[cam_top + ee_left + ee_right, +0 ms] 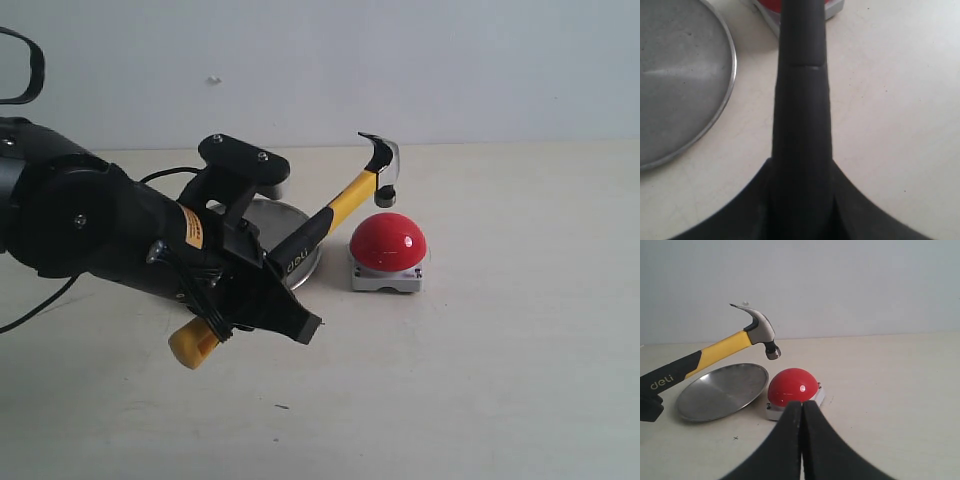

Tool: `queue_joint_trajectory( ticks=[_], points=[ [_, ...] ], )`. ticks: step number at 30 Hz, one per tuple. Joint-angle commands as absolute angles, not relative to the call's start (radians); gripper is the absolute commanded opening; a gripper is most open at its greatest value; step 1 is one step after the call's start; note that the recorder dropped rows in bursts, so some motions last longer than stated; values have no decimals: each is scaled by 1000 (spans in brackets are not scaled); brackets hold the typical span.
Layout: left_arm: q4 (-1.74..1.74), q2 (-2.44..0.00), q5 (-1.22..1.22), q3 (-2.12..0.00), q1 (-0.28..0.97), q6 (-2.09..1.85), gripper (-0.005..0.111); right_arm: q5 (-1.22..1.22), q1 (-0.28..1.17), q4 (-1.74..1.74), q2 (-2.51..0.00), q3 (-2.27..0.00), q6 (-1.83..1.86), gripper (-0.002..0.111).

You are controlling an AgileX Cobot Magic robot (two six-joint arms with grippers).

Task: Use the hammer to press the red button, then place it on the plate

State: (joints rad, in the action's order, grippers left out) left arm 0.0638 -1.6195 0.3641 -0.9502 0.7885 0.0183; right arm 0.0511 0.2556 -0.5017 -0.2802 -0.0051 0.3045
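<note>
Left jaws, half hidden, seem to pinch the hammer [350, 200] so I have its head poised over the button [388, 241], centre frame; right jaws pressed together.

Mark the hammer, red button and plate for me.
hammer [761, 330]: right wrist view, on the metal head.
red button [388, 240]: exterior view, middle of the dome.
plate [680, 75]: left wrist view, bare inner surface.

Tilted hammer [335, 212], head just above red button [388, 243], silver plate [722, 392] alongside
</note>
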Motion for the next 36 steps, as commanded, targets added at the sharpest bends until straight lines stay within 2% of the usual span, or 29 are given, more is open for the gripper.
queue_joint_trajectory(
  ticks=[1, 8, 17, 24, 29, 36],
  points=[
    [71, -1606, 282, -965, 792, 27, 0, 49, 256, -498, -275, 0, 311, 0],
    [58, -1602, 279, -973, 780, 23, 0, 49, 256, -498, -275, 0, 311, 0],
    [50, -1488, 363, -1116, 777, 6, 0, 49, 256, -498, -275, 0, 311, 0],
    [50, -1459, 363, -1145, 777, 0, 0, 49, 256, -498, -275, 0, 311, 0],
    [50, -1532, 333, -1113, 777, 8, 0, 49, 256, -498, -275, 0, 311, 0],
    [76, -1769, 320, -1055, 781, 8, 0, 49, 256, -498, -275, 0, 311, 0]
  ],
)
